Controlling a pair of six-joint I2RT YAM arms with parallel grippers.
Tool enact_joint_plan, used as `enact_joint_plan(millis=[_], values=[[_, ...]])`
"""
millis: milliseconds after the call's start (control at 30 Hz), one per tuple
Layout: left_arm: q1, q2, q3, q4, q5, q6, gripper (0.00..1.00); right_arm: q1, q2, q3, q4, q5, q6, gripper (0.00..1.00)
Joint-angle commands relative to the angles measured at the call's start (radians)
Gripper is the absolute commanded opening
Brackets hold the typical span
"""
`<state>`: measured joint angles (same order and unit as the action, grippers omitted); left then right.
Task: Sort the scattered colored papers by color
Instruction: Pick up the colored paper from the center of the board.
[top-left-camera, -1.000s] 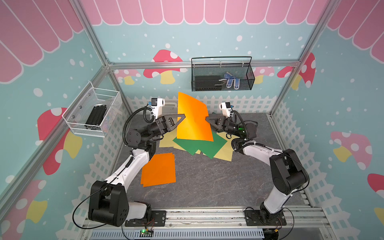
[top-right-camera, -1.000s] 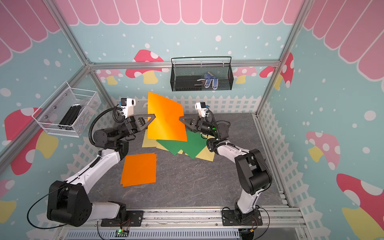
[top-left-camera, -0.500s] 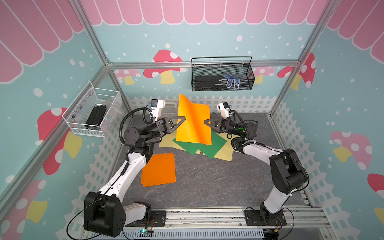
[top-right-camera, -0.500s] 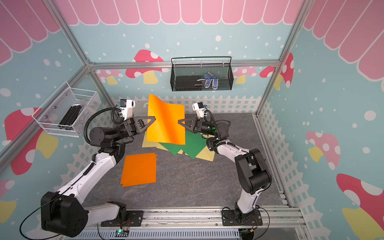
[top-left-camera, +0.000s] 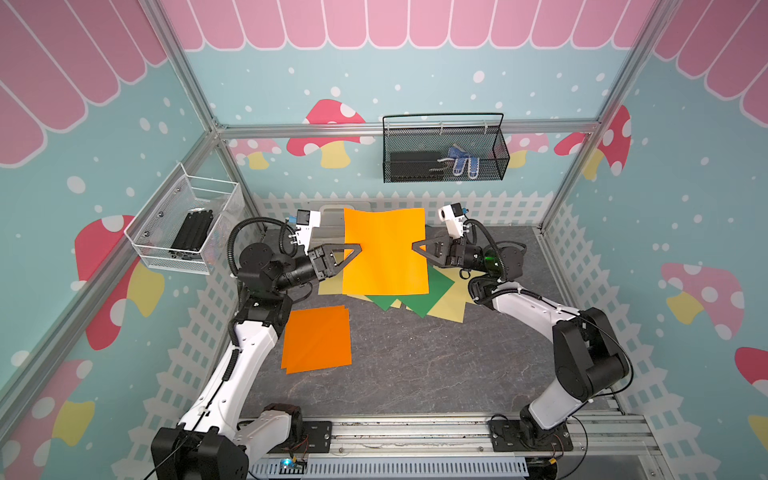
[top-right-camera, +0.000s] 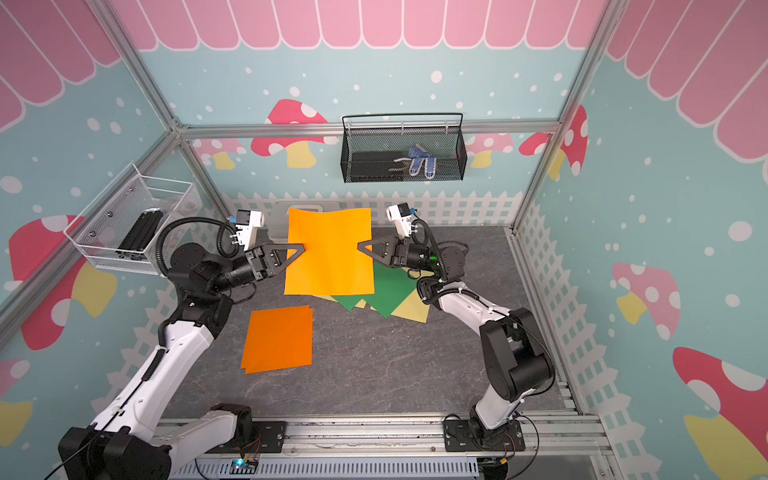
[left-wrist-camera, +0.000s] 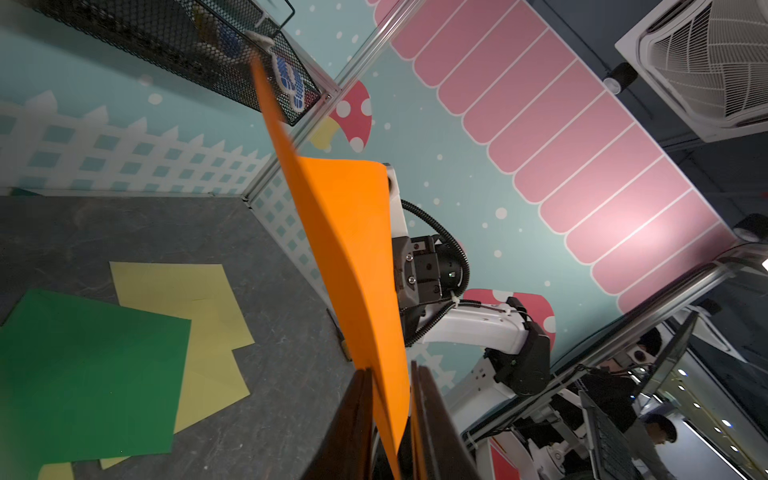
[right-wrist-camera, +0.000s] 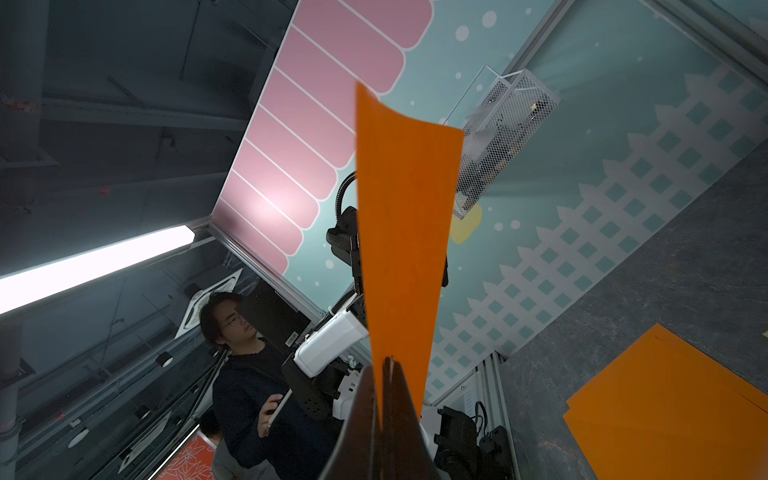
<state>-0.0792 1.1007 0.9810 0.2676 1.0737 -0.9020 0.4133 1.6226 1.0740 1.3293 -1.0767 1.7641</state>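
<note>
Mid-air hold of the orange sheet (top-left-camera: 384, 249), upright above the mixed green sheets (top-left-camera: 430, 289) and pale yellow sheets (top-left-camera: 453, 307), well apart from the orange stack (top-left-camera: 318, 338) on the tabletop (top-left-camera: 415, 374). The right gripper (top-left-camera: 414, 246) is clamped on one side edge. The left gripper (top-left-camera: 360, 248) stands slightly parted around the opposite edge, pinching nothing. Probable risk: hanging from a single pinch, the limp sheet may swing, curl or slip and land askew on the mixed pile.
</note>
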Motion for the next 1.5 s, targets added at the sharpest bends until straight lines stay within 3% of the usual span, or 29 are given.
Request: enact_joint_plan(millis=[0,33,100,167,233,467,600,767,967,1467], values=[[0.006,-0.024,0.047,-0.23,-0.069,0.171,0.3,0.007,-0.106,0.001,-0.326,-0.041,-0.226,0.0],[0.007,-0.028,0.045,-0.233,-0.08,0.176,0.31,0.009,-0.139,0.021,-0.503,-0.046,-0.352,0.0],[0.007,-0.039,0.032,-0.228,-0.095,0.178,0.32,0.018,-0.205,0.118,-1.041,-0.017,-0.715,0.0],[0.009,-0.043,0.023,-0.219,-0.103,0.176,0.32,0.032,-0.219,0.267,-1.511,0.073,-1.029,0.0],[0.009,-0.043,0.014,-0.206,-0.102,0.168,0.32,0.04,-0.216,0.341,-1.684,0.114,-1.147,0.0],[0.011,-0.056,-0.013,-0.198,-0.125,0.177,0.34,0.053,-0.205,0.349,-1.744,0.193,-1.169,0.0],[0.033,-0.107,0.037,-0.425,-0.269,0.327,0.34,0.068,-0.197,0.389,-1.832,0.249,-1.234,0.0],[0.068,-0.148,0.064,-0.56,-0.425,0.402,0.36,0.071,-0.183,0.385,-1.813,0.238,-1.228,0.0],[0.076,-0.191,0.051,-0.623,-0.559,0.441,0.37,0.086,-0.139,0.369,-1.691,0.207,-1.151,0.0],[0.108,-0.269,0.022,-0.646,-0.596,0.467,0.38,0.228,0.161,0.465,-1.17,0.154,-0.776,0.0]])
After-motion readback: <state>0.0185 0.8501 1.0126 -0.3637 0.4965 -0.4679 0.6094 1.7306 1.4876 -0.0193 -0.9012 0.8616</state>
